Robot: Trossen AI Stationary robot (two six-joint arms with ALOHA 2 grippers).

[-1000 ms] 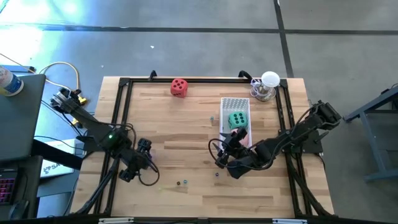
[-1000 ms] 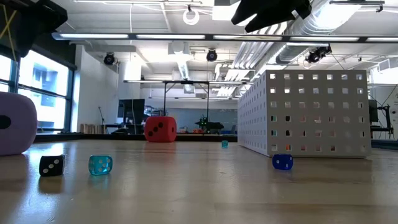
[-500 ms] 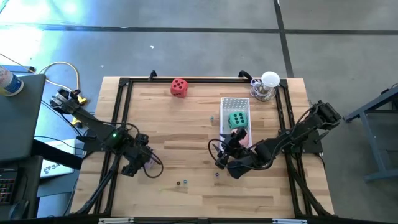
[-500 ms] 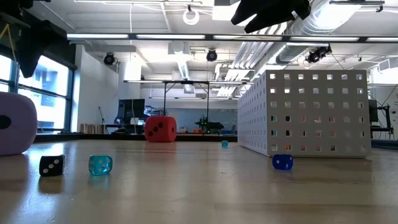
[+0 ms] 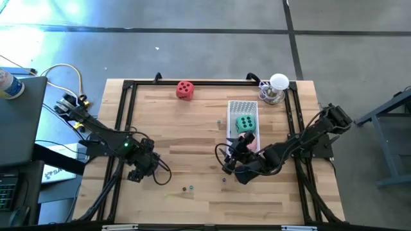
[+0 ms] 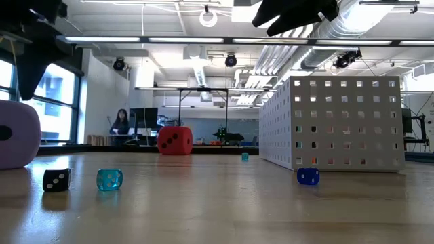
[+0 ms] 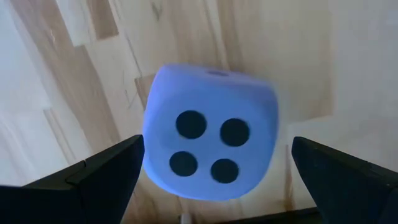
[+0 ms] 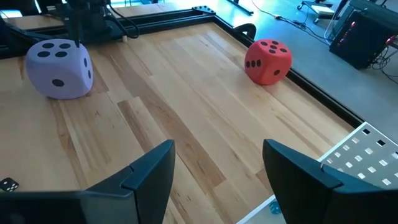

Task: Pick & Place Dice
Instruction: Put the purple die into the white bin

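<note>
From above, the left end effector (image 5: 142, 165) hangs near the tabletop's (image 5: 192, 122) left front, hiding the purple die; the green die (image 5: 244, 124) sits in the white perforated bin (image 5: 242, 109), the red die (image 5: 185, 90) at the far edge. At table height, the purple die (image 6: 17, 134) rests on the wood. The left wrist shows fingers (image 7: 102, 177) spread wide either side of it; descending off-centre could nudge it away. The right end effector (image 8: 217, 168) waits, partly spread, empty.

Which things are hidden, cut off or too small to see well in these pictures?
- Purple die: hidden under the left gripper in the high view; cut by the edge in the low view.
- Green die: mostly hidden by the bin in the low view.
- Pink die: mostly hidden under the right gripper in the high view.
- Small dice: only specks in the high view.
</note>
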